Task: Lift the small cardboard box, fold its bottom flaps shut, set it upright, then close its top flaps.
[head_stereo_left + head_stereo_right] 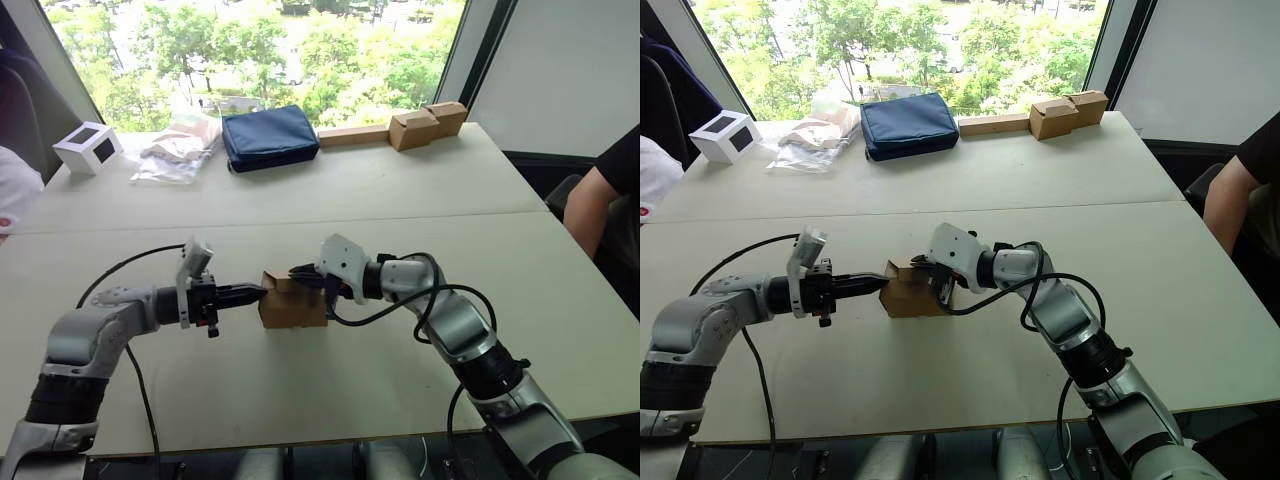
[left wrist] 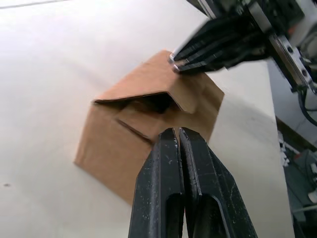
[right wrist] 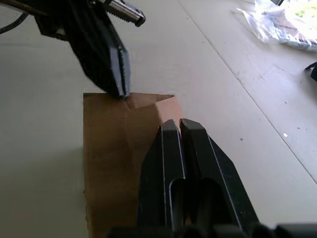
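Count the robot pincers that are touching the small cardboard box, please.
2. The left pincer, fingers shut, presses the small cardboard box at its left top edge; the right pincer, also shut, rests on its top from the right side.

Two arms (image 1: 85,335) in silver-grey metal with black joint bands. White wrist housings (image 1: 342,257); black two-finger grippers (image 1: 258,292). Loose black cables (image 1: 135,375) trail alongside.

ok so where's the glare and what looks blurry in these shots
Eye views: daylight through the window washes out the trees; the small cardboard box stays evenly lit. Left wrist view: the right claw is smeared and soft, and the box casts a shadow on the table. Right wrist view: the left claw is fairly sharp.
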